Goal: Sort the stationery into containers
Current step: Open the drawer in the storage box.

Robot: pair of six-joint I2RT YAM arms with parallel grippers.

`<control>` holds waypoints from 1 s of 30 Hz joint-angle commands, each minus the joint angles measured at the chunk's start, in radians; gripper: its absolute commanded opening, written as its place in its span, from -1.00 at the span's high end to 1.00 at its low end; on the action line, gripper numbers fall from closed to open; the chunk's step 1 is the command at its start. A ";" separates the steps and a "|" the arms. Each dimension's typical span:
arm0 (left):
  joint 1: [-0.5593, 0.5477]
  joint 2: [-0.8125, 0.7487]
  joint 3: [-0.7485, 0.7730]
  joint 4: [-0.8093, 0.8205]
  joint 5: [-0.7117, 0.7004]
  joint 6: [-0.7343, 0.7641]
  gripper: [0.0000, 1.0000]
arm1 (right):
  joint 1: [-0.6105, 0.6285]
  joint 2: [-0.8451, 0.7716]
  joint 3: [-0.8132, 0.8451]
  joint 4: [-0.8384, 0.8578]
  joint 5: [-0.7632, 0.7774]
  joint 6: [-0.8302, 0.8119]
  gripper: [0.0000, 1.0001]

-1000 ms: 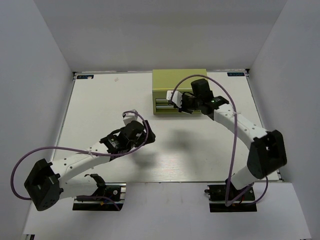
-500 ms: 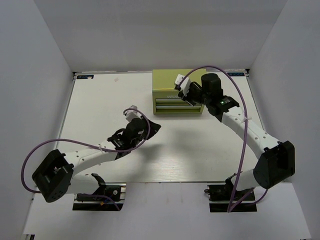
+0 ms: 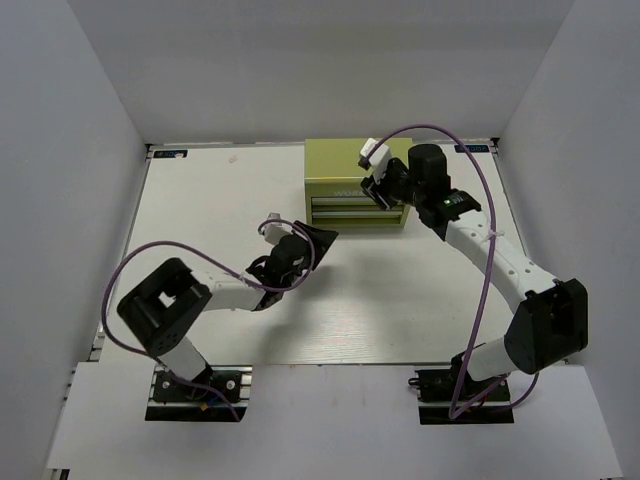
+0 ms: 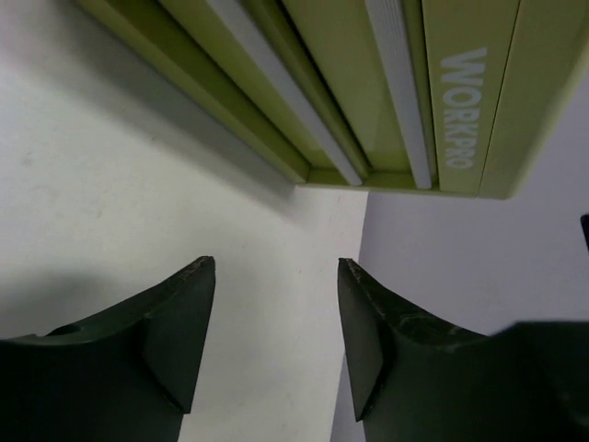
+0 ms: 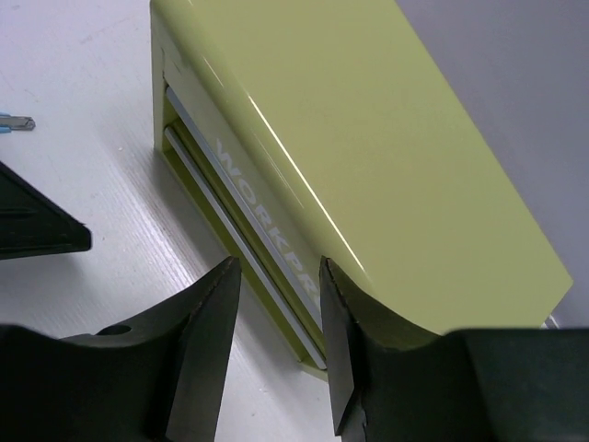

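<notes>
The olive-green chest [image 3: 340,172] stands at the back middle of the table, both front drawers shut, with a pale WORKPRO label [image 5: 267,198]. My right gripper [image 3: 381,191] hovers over the chest's front right corner, open and empty; in the right wrist view [image 5: 276,265] its jaws frame the label and the drawer rails. My left gripper [image 3: 322,238] is open and empty just in front of the chest's lower left, and its wrist view [image 4: 276,264] shows bare table under the chest [image 4: 350,83]. A small light-blue tip [image 5: 13,122], perhaps a pen, shows at the frame's left edge. No other pens show.
White walls enclose the white table [image 3: 200,220] on three sides. The left arm's black finger [image 5: 37,226] shows in the right wrist view, close to the chest's front. Purple cables loop off both arms.
My right gripper has moved from the chest's front up and back over its top right. My left arm has stretched right and forward, bringing its gripper close to the chest's front.
</notes>
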 commanded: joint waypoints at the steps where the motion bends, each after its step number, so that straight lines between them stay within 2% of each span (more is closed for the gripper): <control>1: 0.008 0.060 0.051 0.130 -0.048 -0.045 -0.29 | -0.013 0.004 0.020 0.053 0.002 0.041 0.08; 8: 0.017 0.273 0.105 0.368 -0.086 -0.079 -0.19 | -0.045 0.047 0.063 0.025 -0.038 0.073 0.49; 17: 0.035 0.451 0.226 0.532 -0.076 -0.065 -0.16 | -0.073 0.070 0.098 -0.002 -0.073 0.079 0.49; 30: 0.064 0.539 0.333 0.478 -0.053 -0.032 -0.16 | -0.099 0.108 0.119 -0.011 -0.074 0.075 0.49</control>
